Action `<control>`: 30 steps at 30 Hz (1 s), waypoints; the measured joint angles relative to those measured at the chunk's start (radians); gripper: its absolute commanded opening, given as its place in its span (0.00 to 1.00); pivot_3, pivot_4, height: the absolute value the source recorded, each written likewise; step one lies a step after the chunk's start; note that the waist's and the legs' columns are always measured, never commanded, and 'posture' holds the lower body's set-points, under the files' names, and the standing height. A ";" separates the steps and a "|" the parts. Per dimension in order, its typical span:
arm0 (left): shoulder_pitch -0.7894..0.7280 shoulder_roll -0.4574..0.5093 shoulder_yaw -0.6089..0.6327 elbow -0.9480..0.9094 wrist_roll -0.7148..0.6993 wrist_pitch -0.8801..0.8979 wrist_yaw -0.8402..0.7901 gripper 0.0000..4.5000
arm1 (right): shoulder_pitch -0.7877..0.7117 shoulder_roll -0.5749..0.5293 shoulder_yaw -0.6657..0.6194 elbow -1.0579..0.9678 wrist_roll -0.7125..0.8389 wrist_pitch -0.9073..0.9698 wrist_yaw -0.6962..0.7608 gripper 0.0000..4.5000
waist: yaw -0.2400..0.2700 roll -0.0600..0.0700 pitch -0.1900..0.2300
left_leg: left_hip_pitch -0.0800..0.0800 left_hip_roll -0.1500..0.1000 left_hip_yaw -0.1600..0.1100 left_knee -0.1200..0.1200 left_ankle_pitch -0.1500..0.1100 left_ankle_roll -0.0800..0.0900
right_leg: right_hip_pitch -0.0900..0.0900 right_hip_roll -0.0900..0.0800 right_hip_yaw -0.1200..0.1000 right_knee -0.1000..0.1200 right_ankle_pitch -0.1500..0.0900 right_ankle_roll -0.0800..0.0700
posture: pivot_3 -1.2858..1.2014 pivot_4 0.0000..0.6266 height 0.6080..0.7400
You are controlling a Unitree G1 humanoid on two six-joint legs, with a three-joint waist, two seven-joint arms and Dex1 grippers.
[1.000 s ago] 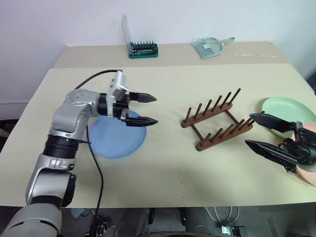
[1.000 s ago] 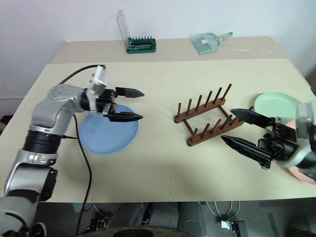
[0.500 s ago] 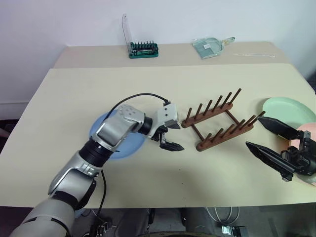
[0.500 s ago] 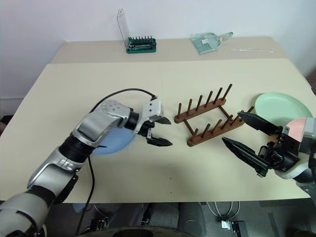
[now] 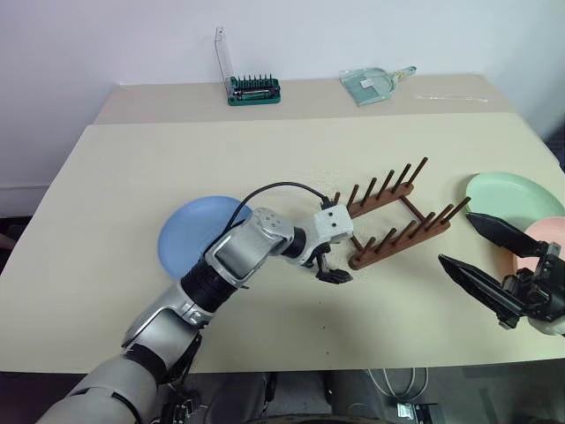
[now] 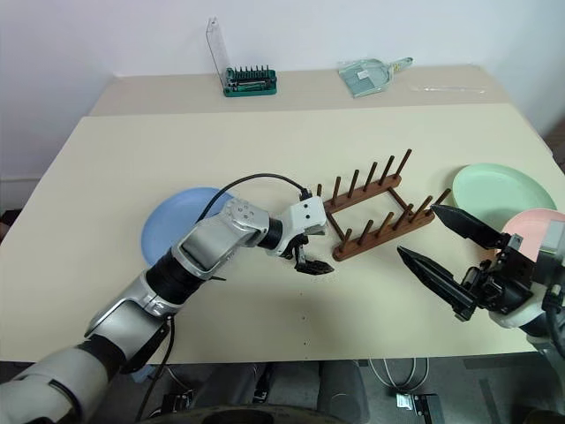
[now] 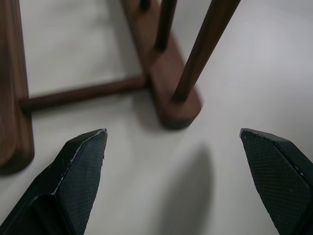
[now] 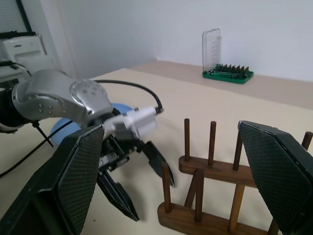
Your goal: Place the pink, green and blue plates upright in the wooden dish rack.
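While the left hand (image 5: 334, 268) hangs wide open and empty just beside the near-left end of the small dark brown wooden dish rack (image 5: 397, 215), the round blue plate (image 5: 196, 244) lies flat behind it, leftward.

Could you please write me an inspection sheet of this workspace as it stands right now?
Surface: beige table, with a second table butted against its far edge.
Job's things: wooden dish rack holds no plates; blue plate lies flat to the rack's left; green plate and pink plate lie flat to its right.
Clutter: green screwdriver bit holder with its clear lid up, and a clear plastic scoop, both on the far table.
Grippers: left gripper open, empty, at the rack's near left end; right gripper open, empty, near the pink plate.
Cables: black cable looping over the left arm.
Surroundings: plain white wall behind.
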 measured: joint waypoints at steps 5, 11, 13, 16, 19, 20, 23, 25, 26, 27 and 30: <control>0.000 -0.065 -0.002 0.027 0.015 0.009 0.045 0.99 | 0.004 0.000 0.002 -0.014 0.000 -0.015 -0.019 1.00 | 0.003 0.000 0.000 | 0.000 0.000 0.000 0.000 0.000 0.000 | 0.000 0.000 0.001 -0.001 0.000 0.001 | 0.52 0.24 1.00; 0.000 -0.133 -0.020 0.063 0.031 -0.007 0.084 0.99 | 0.000 0.000 0.012 -0.020 0.001 -0.018 -0.040 1.00 | 0.003 0.000 0.000 | 0.000 0.000 0.001 0.000 0.000 0.000 | 0.001 0.000 0.001 -0.001 0.000 0.001 | 0.52 0.24 1.00; 0.001 -0.139 -0.020 0.079 0.038 -0.030 0.093 0.99 | -0.010 -0.001 0.013 -0.020 0.001 -0.021 -0.046 1.00 | 0.002 0.000 0.000 | 0.001 0.000 0.001 0.000 0.000 0.000 | 0.001 0.000 0.001 -0.001 0.000 0.002 | 0.52 0.24 1.00; 0.007 -0.135 -0.023 0.090 0.049 -0.068 0.097 0.99 | -0.009 -0.001 0.013 -0.020 0.002 -0.022 -0.050 1.00 | 0.002 0.000 0.000 | 0.001 0.000 0.001 0.000 0.000 0.000 | 0.001 0.000 0.001 -0.001 0.001 0.001 | 0.52 0.24 1.00; 0.010 -0.140 -0.023 0.094 0.055 -0.072 0.101 0.81 | -0.009 -0.001 0.013 -0.020 0.002 -0.023 -0.059 1.00 | 0.002 0.000 0.000 | 0.001 0.000 0.002 0.000 0.000 0.000 | 0.001 0.000 0.002 -0.001 0.001 0.001 | 0.52 0.24 1.00; 0.010 -0.140 -0.023 0.094 0.058 -0.071 0.101 0.69 | -0.008 -0.001 0.013 -0.021 0.002 -0.024 -0.060 1.00 | 0.002 0.000 0.000 | 0.001 0.000 0.002 0.000 0.000 0.000 | 0.001 0.000 0.002 -0.001 0.001 0.001 | 0.52 0.24 1.00; 0.010 -0.141 -0.025 0.094 0.064 -0.061 0.095 0.36 | -0.002 -0.001 0.012 -0.023 0.002 -0.025 -0.067 1.00 | 0.002 0.000 0.000 | 0.001 0.000 0.002 0.000 0.000 0.001 | 0.001 0.001 0.002 -0.001 0.001 0.001 | 0.52 0.24 1.00; 0.009 -0.140 -0.024 0.084 0.075 -0.060 0.100 0.18 | 0.006 -0.001 0.012 -0.028 0.002 -0.026 -0.069 1.00 | 0.003 0.000 -0.001 | 0.001 0.000 0.002 0.000 0.000 0.001 | 0.002 0.001 0.002 -0.001 0.001 0.002 | 0.52 0.24 1.00; 0.008 -0.134 -0.024 0.084 0.074 -0.058 0.092 0.18 | 0.007 -0.001 0.011 -0.033 0.003 -0.026 -0.070 1.00 | 0.004 0.000 -0.001 | 0.003 0.000 0.002 0.000 0.000 0.001 | 0.003 0.001 0.002 -0.001 0.000 0.002 | 0.52 0.24 1.00; 0.011 -0.137 -0.030 0.085 0.079 -0.058 0.094 0.18 | 0.009 -0.001 0.009 -0.035 0.006 -0.027 -0.072 1.00 | 0.004 0.000 -0.001 | 0.004 0.000 0.002 0.000 -0.001 0.001 | 0.004 0.001 0.002 -0.001 0.000 0.002 | 0.52 0.24 1.00; 0.011 -0.141 -0.030 0.085 0.085 -0.045 0.095 0.18 | 0.011 -0.001 0.008 -0.042 0.010 -0.028 -0.079 1.00 | 0.002 -0.001 -0.001 | 0.010 0.000 0.002 0.000 -0.002 0.003 | 0.010 0.001 0.002 -0.002 -0.001 0.004 | 0.52 0.24 1.00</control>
